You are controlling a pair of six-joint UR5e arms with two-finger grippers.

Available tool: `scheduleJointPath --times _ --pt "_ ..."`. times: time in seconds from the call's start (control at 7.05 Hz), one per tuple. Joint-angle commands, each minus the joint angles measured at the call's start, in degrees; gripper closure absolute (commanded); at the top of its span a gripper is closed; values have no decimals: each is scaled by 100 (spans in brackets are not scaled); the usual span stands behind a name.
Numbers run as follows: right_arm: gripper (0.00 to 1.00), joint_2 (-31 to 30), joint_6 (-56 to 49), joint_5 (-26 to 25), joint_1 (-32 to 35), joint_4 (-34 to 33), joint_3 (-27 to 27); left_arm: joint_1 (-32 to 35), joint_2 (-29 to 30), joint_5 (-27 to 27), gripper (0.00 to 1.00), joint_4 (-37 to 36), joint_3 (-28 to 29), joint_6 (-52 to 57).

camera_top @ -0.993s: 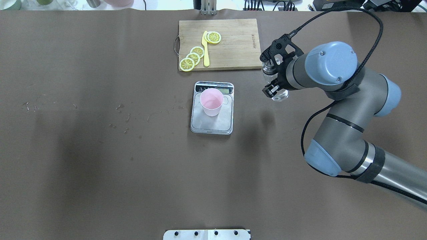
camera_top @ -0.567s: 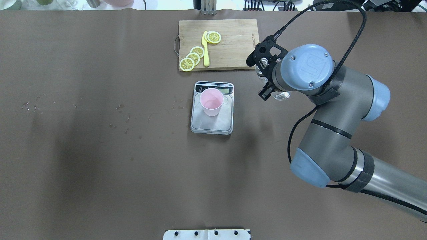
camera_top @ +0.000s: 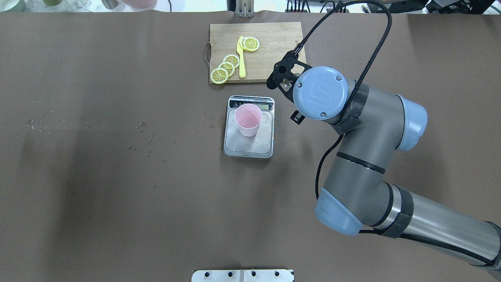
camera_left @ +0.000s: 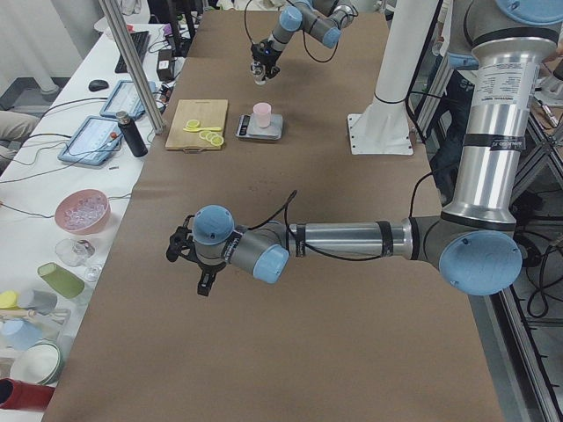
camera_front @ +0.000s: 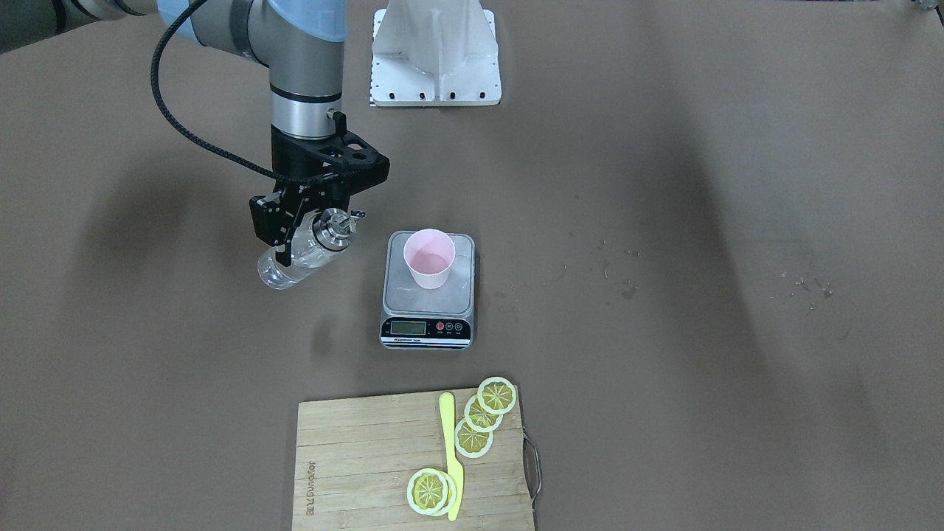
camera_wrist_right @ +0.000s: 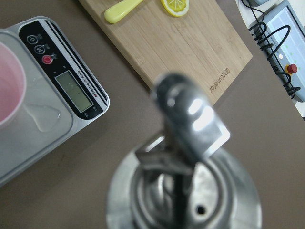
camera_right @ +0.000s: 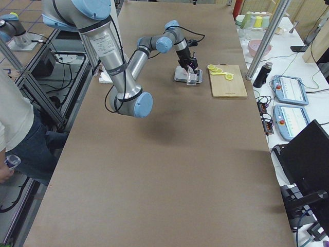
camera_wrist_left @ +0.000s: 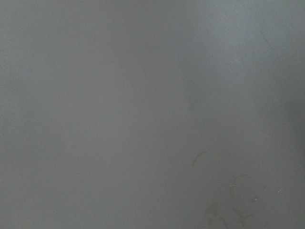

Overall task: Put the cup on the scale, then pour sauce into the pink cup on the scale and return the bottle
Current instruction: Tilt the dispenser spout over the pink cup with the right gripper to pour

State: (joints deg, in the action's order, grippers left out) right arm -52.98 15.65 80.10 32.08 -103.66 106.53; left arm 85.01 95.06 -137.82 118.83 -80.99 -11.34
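1. The right gripper (camera_front: pixel 293 249) is clenched on the bottle (camera_front: pixel 284 267). It holds the bottle tilted and off the table (camera_top: pixel 98 176), silver cap toward the cup (camera_front: pixel 429 258), with a bare gap to the scale (camera_front: pixel 402 295).
2. The cup stands upright on the platform, inside its edges.
3. The cutting board (camera_front: pixel 361 457) lies near the scale's display end, apart from it.
4. The left gripper (camera_left: pixel 185 251) hangs over open brown table, well apart; its fingers are wide open.
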Motion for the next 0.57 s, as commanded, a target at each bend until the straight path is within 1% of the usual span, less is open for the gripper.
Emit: scheduleJointPath --times 0.0,0.14,0.28,0.43 --pt "100 357 -18 -275 -97 -58 -395 7 -5 -8 3 0 74 17" --pt "100 567 -114 -467 -97 -154 -632 16 -13 -8 3 9 127 44" --pt "100 717 -175 -547 -106 -242 -782 16 -13 -16 3 18 188 44" --pt "100 789 -315 -748 -97 -338 -870 24 -22 -77 3 26 276 53"
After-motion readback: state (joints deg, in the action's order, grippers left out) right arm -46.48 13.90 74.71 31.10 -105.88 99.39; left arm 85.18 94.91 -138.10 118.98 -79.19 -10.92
